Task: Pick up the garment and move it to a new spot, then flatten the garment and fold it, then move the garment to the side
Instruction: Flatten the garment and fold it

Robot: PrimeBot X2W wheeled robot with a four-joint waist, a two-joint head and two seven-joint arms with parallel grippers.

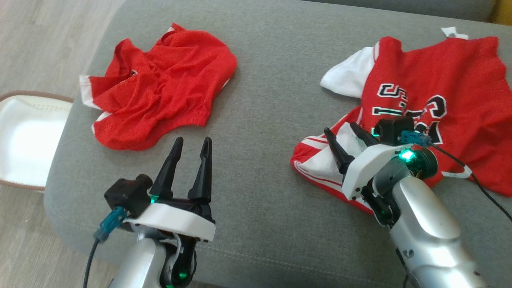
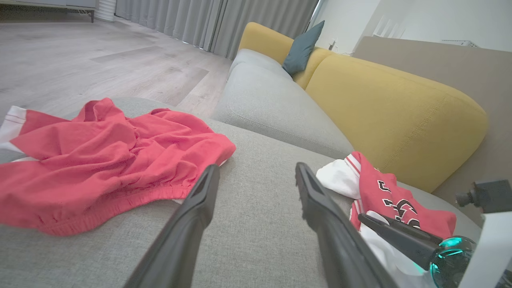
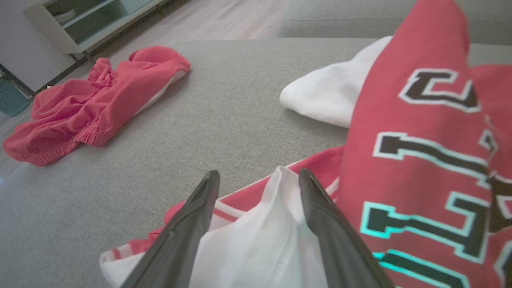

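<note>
The shirt lies on the couch. The right claw is spread around its white fold; it should pinch deep before lifting. The left claw is spread, holding nothing.

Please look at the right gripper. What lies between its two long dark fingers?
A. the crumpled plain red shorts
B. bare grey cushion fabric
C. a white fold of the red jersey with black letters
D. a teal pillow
C: in the right wrist view the right gripper, its jaws open, straddles a raised white fold of the red jersey with black letters.
</note>
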